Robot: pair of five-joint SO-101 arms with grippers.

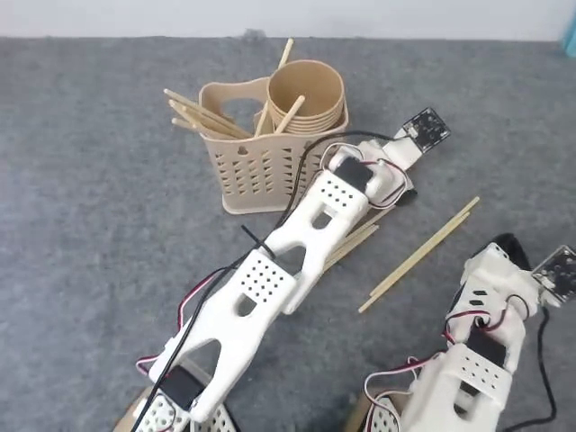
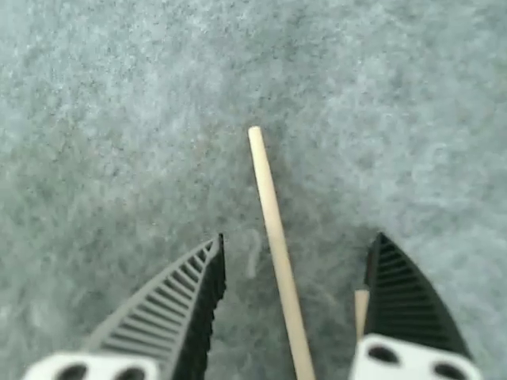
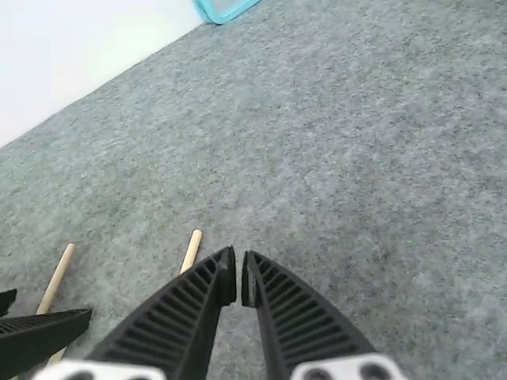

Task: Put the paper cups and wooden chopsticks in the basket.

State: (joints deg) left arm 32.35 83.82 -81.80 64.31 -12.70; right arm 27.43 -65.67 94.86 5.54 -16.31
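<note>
From above, the basket holds one stack of paper cups and several wooden chopsticks — one in front of the cups — while two loose chopsticks lie side by side on the tabletop. Left wrist view: the left hand is spread apart astride one chopstick. Right wrist view: the right hand is pressed together, two chopstick ends near it.

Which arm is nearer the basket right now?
Left. The left arm ends right beside the basket, over a loose chopstick; the right arm is farther off, beyond the other loose chopsticks.
</note>
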